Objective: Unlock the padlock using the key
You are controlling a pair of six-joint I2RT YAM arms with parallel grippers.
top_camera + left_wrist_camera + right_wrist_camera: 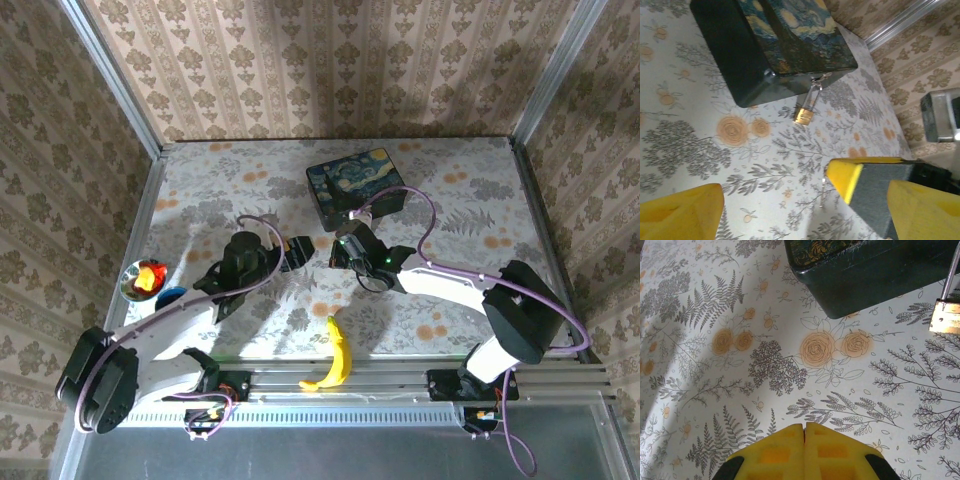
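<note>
Small brass padlock (804,114) hanging off dark painted box (775,45); left gripper (770,200) wide, right gripper (804,432) pinched closed; any nudge may swing it away.

We see a table (470,200) whose pale top is printed with grey ferns and orange roses. Toward its far middle sits a dark painted box (355,185) with a swirling blue-and-yellow lid. The padlock (804,115) hangs by its shackle from the box's front clasp (819,80), its brass body resting on the tabletop just beside the box. Near the left edge we find a shiny round dish (126,285) holding something orange-red, with a small blue object (172,296) just beside it. A banana (335,358) lies at the near edge, reaching onto the metal rail (400,378).
</note>
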